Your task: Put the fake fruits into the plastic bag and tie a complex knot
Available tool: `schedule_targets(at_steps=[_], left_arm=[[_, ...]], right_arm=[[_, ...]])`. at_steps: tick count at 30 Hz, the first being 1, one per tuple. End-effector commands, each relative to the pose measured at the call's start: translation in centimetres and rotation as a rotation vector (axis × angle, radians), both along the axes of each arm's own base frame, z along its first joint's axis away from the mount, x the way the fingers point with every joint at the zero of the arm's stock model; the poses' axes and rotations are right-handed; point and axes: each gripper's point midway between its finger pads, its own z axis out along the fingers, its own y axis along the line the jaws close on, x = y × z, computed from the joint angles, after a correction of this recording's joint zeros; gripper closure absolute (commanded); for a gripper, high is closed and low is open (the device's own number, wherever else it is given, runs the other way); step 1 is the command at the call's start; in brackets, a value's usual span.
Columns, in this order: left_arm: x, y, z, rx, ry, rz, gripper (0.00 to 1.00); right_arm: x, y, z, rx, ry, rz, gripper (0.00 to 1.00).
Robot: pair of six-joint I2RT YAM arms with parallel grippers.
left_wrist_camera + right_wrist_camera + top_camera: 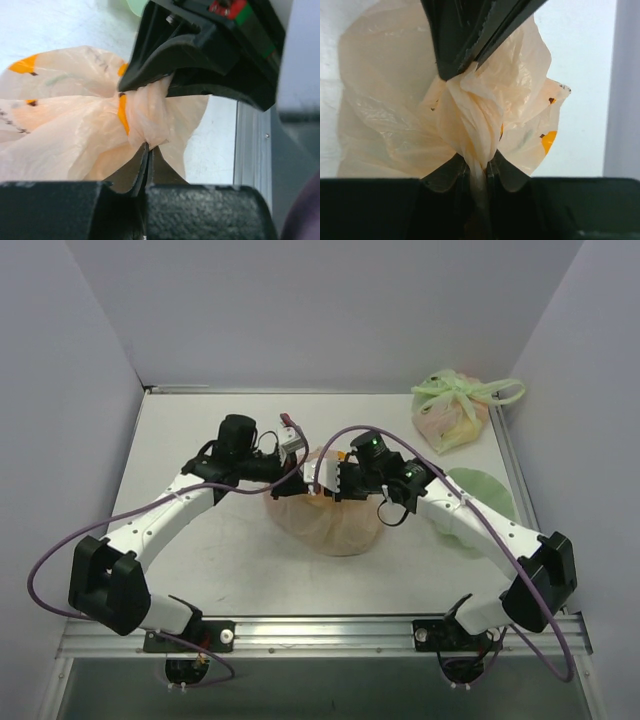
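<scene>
The peach plastic bag [335, 522] with yellow banana prints lies at the table's middle, bulging. The fake fruits are hidden inside it. My left gripper [303, 473] and right gripper [325, 480] meet tip to tip above the bag's top. In the left wrist view my left gripper [148, 146] is shut on twisted bag film, and the right gripper's fingers [165, 65] pinch the same bunch from the other side. In the right wrist view my right gripper [479, 162] is shut on the knot [472, 120], a twisted bunch of peach film, with the left fingers [465, 40] above it.
A pale green bag [455, 410] with green handles, tied and filled, sits at the back right. A light green film sheet [480, 502] lies under my right arm. The table's metal rail [250, 145] runs along its right edge.
</scene>
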Motion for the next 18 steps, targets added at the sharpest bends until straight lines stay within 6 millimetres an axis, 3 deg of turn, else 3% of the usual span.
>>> schedule_targets(at_steps=[1, 6, 8, 11, 14, 17, 18], left_arm=[[-1.2, 0.7, 2.1, 0.005, -0.152, -0.046, 1.0], [-2.4, 2.0, 0.5, 0.077, -0.226, -0.037, 1.0], [-2.7, 2.1, -1.2, 0.119, -0.215, -0.04, 1.0], [-2.9, 1.5, -3.2, 0.172, -0.208, -0.037, 1.0], [-2.2, 0.9, -2.7, 0.133, -0.174, -0.009, 1.0], [-1.9, 0.6, -0.7, 0.052, -0.135, 0.003, 1.0], [-2.1, 0.3, 0.3, 0.024, -0.132, -0.018, 1.0]], right_arm=[[-0.3, 0.4, 2.9, 0.137, 0.173, -0.168, 0.89], [-1.3, 0.2, 4.3, 0.255, 0.362, -0.228, 0.88], [-1.8, 0.1, 4.2, 0.274, 0.408, -0.24, 0.98], [-2.4, -0.1, 3.8, 0.275, 0.448, -0.23, 1.0], [-3.2, -0.7, 3.0, 0.253, 0.444, -0.209, 1.0], [-3.6, -1.8, 2.5, 0.241, 0.424, -0.208, 0.57], [-3.7, -2.0, 2.3, 0.237, 0.405, -0.196, 0.35]])
